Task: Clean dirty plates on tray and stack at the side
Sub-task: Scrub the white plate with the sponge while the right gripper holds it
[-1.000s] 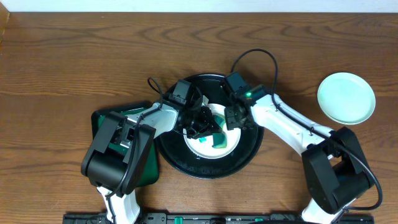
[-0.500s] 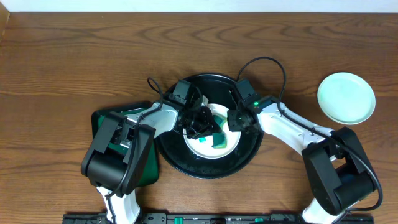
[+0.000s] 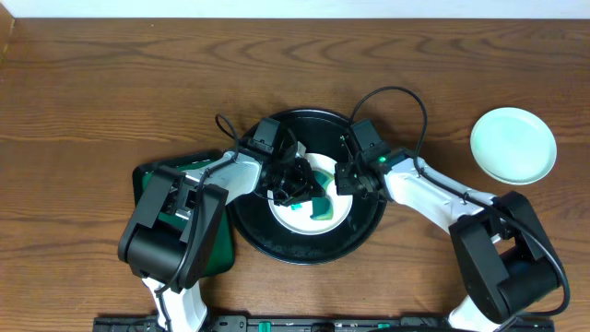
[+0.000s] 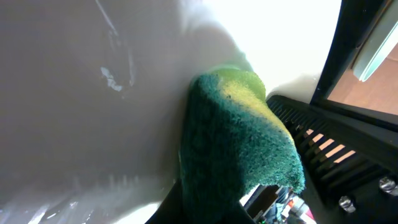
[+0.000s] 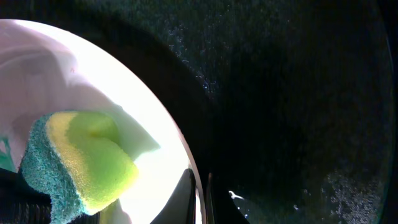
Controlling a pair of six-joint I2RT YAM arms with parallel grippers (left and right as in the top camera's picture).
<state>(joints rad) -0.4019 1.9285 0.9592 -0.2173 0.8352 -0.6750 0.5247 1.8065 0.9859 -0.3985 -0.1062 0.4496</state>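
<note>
A white plate [image 3: 306, 222] with teal smears lies on the round black tray [image 3: 371, 219] in the middle of the table. My left gripper [image 3: 297, 182] is shut on a green and yellow sponge [image 4: 239, 134], which is pressed against the plate's face [image 4: 93, 93]. My right gripper [image 5: 203, 200] is shut on the plate's right rim [image 5: 186, 155], one finger inside the rim and one outside over the tray [image 5: 298, 93]. The sponge [image 5: 87, 155] also shows on the plate in the right wrist view. A clean pale-mint plate [image 3: 513, 145] rests on the table at the right.
A dark-green rectangular tray [image 3: 219, 242] lies left of the black tray, partly under my left arm. My right arm's cable [image 3: 396, 97] loops above the black tray. Bare wooden table [image 3: 111, 83] stretches across the back and left.
My right gripper has come down a little toward the plate's right rim and closed on it. The left gripper with the sponge has barely shifted.
</note>
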